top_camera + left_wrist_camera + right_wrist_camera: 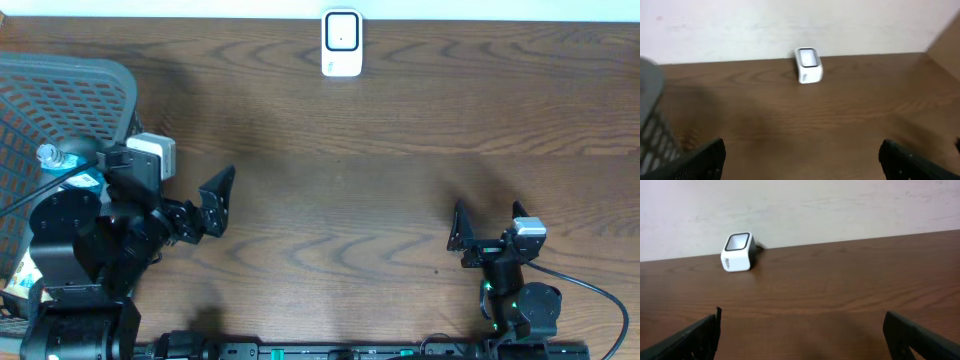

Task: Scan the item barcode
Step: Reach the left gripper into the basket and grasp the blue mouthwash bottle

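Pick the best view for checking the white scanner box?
Right wrist. The scanner is sharpest there, angled so both its dark-framed window and a side face show. Overhead shows the scanner small and from straight above, mostly just the window. Left wrist shows the scanner at a similar angle, but blurred.

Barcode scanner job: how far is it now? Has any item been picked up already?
Nothing looks done yet. The left pincer and right pincer are both open and empty, so nothing is in hand. The items lie in the grey basket. What is left: take one out and show its barcode to the white scanner at the far edge.
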Controlling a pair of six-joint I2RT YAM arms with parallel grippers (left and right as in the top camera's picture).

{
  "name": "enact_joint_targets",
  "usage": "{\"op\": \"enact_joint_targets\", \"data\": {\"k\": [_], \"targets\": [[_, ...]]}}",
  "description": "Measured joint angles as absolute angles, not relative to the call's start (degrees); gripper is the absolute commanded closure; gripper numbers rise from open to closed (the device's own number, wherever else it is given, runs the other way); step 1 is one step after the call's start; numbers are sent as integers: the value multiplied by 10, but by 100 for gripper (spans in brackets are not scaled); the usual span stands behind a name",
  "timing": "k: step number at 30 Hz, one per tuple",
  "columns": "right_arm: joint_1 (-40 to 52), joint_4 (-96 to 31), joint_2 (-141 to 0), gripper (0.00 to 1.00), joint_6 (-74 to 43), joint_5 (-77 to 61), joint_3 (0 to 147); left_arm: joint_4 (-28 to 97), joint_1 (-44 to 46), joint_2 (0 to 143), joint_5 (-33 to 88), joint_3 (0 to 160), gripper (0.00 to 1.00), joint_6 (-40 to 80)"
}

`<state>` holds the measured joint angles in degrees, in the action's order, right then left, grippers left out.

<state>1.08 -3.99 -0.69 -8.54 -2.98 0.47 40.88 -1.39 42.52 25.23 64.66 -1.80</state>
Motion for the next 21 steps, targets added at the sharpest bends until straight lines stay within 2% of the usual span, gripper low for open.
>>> {"op": "enact_joint_targets", "data": {"k": [7,11,21], "targets": [[11,-40,-7,1,-86,-30,5,433,-15,471,80,696,2,77],[11,-40,-7,1,-86,-30,5,436,-41,537,24,758,2,109],[11,-40,-7,1,-86,-30,5,496,-226,694,-14,836,2,246]]}}
